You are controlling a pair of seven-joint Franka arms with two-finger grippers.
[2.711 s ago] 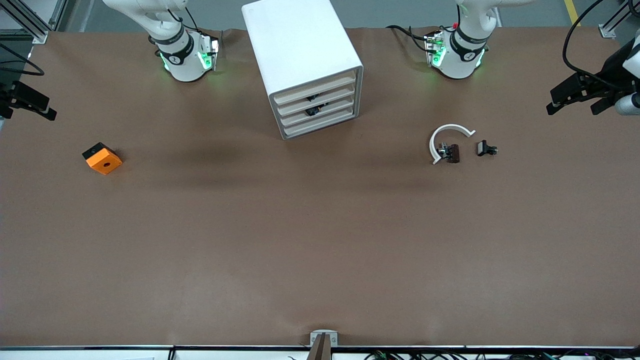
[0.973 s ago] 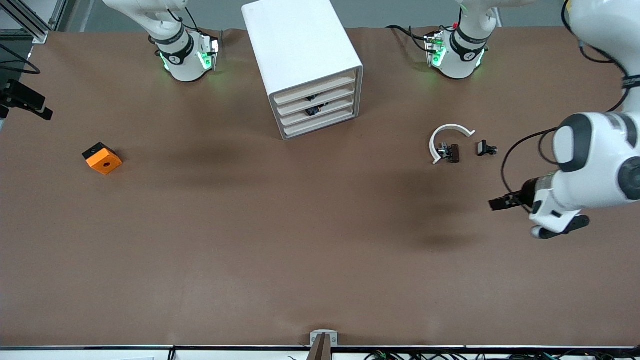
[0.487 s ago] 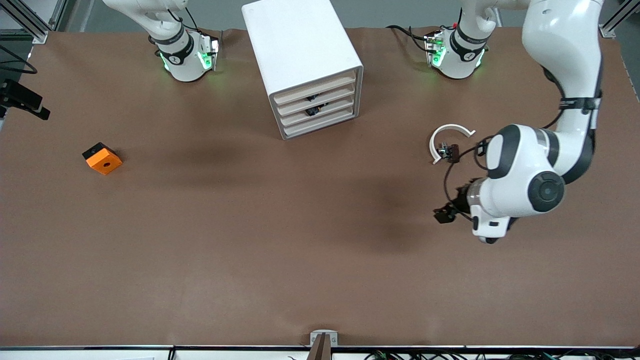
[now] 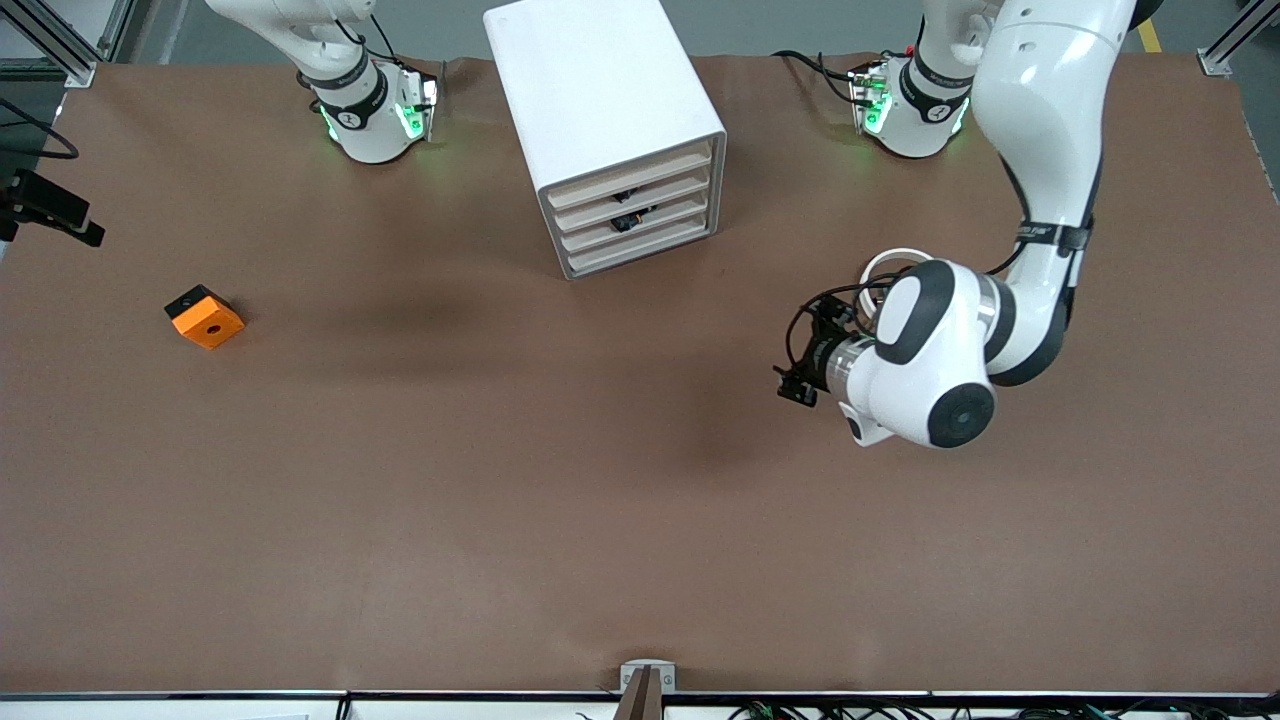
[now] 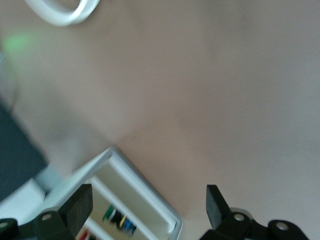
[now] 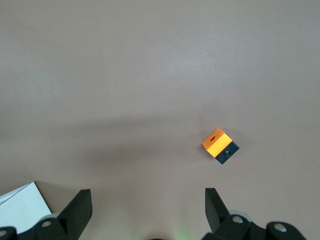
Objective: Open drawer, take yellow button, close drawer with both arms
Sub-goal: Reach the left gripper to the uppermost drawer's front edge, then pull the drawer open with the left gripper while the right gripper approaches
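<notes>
The white cabinet (image 4: 600,110) stands between the arm bases, with all four cream-fronted drawers (image 4: 640,215) pushed in. Small dark parts show through the gaps between the slats, and I cannot pick out the button. My left gripper (image 4: 797,385) hangs open and empty over bare table, between the cabinet and the white curved strip. In the left wrist view its fingers (image 5: 80,205) are spread wide, with the cabinet front (image 5: 135,192) ahead of them. My right gripper (image 4: 60,215) waits open and empty at the right arm's end of the table. Its fingers (image 6: 80,207) are wide apart.
An orange block with a black hole (image 4: 205,317) lies toward the right arm's end and also shows in the right wrist view (image 6: 220,145). The white curved strip (image 4: 885,262) lies partly under the left arm and shows in the left wrist view (image 5: 60,10). The arm bases (image 4: 370,115) flank the cabinet.
My left arm has swung in from its end of the table toward the middle and now covers the small black parts. My right gripper has barely moved.
</notes>
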